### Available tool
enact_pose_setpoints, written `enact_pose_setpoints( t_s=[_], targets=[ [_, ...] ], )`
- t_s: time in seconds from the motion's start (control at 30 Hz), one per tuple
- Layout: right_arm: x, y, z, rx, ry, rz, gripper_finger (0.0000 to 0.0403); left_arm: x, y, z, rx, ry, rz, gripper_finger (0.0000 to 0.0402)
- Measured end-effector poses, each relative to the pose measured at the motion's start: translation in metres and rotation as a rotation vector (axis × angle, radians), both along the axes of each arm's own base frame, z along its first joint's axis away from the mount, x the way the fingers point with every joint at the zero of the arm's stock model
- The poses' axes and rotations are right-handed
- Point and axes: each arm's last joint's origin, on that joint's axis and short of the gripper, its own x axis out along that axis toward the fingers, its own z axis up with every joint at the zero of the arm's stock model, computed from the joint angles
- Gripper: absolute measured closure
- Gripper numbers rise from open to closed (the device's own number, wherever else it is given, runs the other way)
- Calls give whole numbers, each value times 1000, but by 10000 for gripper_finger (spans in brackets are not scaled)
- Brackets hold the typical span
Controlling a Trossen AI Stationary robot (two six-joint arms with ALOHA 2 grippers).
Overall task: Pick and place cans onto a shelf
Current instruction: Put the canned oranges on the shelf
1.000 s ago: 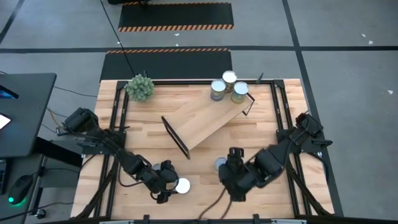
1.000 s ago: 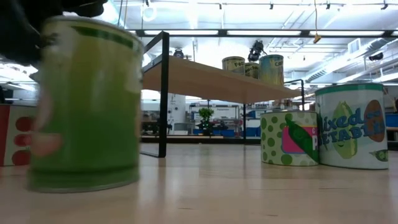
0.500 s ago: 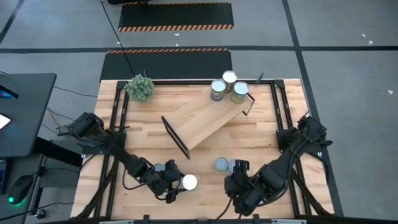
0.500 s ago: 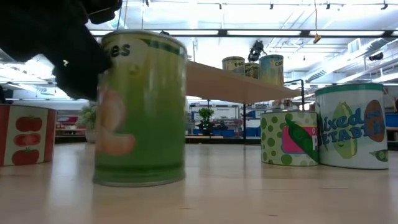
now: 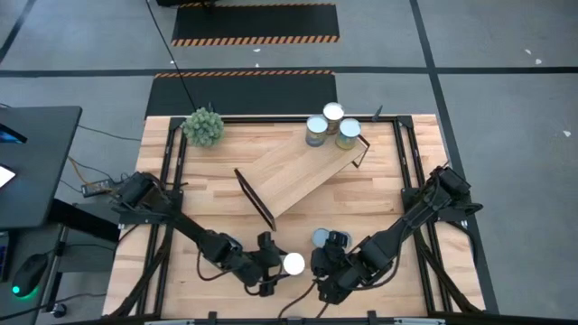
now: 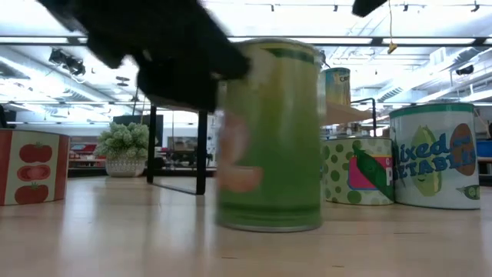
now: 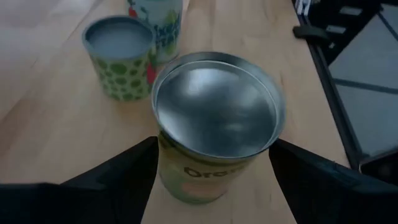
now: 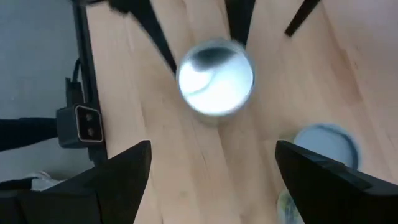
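Pick step in hand: left claw point(image 7: 211, 180) clamped on the tall green-labelled metal can with a round silver top point(image 7: 216, 118), low on the pale plank counter point(image 5: 379, 194), well in front of the long light-wood shelf with thin black end frames point(image 5: 298, 176). Right claw point(image 8: 208, 171) spread wide, empty, just right of that can. Next, by judgement: pass the can to the right claw, to go on the shelf board, beside three smooth cylinders point(image 5: 330, 127) on its far end.
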Motion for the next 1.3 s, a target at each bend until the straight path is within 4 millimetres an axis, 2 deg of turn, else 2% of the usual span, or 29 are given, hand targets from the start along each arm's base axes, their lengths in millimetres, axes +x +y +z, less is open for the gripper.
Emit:
enact_pose_setpoints(
  t_s=[0.23, 0.5, 0.7, 0.83, 1.03, 1.3],
  targets=[
    [7, -4, 0, -95, -21, 182, 33, 17, -4, 4, -16, -20, 10, 88],
    [14, -14, -1, -135, 19, 386, 4, 19, -7, 12, -12, -16, -22, 88],
    [14, -14, -1, -175, 22, 466, 4, 8, -12, 20, -19, 15, -33, 97],
    [15, -14, -2, -204, 24, 519, 4, -2, -13, 35, -15, 17, -44, 117],
    [21, -16, -5, -253, -17, 606, 3, -20, -4, 56, -11, 82, -13, 149],
    [32, -25, -2, -221, -66, 665, 3, -38, 4, 82, -19, 93, -16, 190]
  ],
)
